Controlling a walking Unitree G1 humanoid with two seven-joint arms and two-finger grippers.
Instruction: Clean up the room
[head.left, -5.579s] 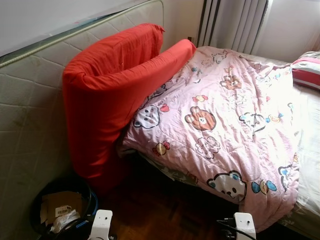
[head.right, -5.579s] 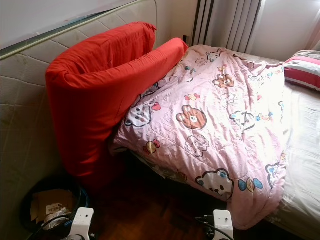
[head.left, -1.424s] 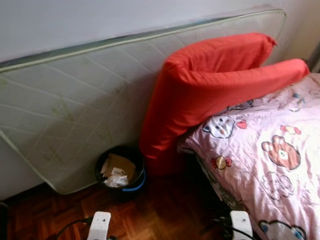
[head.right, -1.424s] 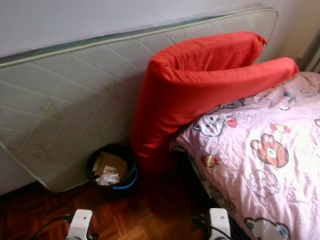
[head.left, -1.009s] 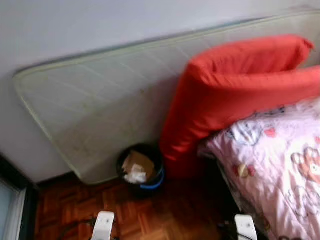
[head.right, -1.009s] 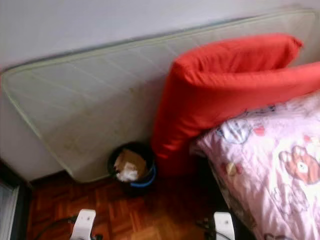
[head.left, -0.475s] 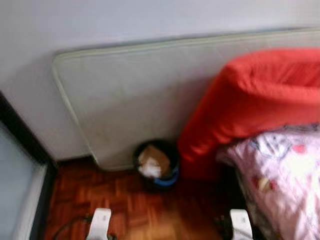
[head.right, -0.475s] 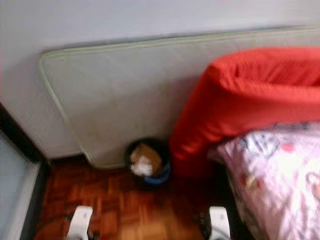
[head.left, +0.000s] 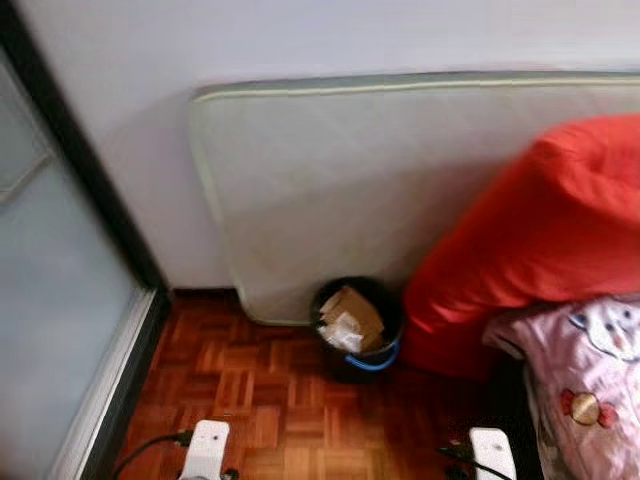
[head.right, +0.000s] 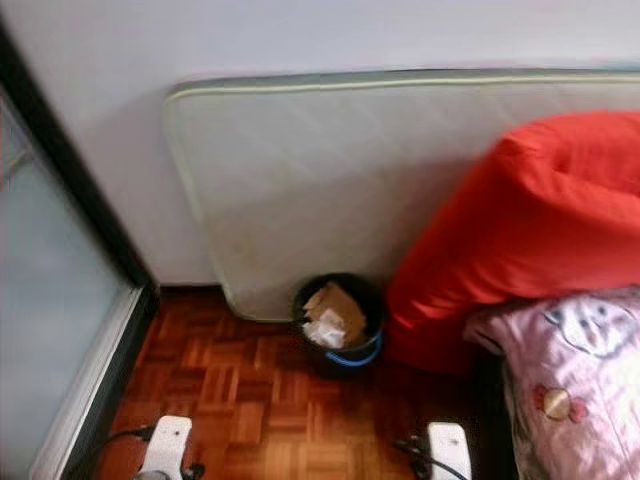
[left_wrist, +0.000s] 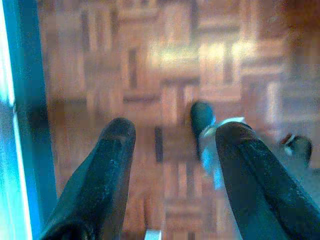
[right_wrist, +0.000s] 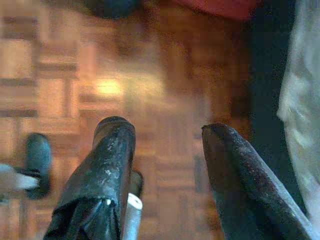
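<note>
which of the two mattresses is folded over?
The red mattress, bent double by the bed; the pale quilted mattress stands flat on edge against the wall, behind the black bin.

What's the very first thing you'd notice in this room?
The big red cushion jumps out first, slumped against the pale mattress that stands on its edge along the wall, with a pink cartoon blanket just below it. Next comes the little black bin on the wooden floor, tucked between mattress and cushion and holding cardboard and crumpled paper.
</note>
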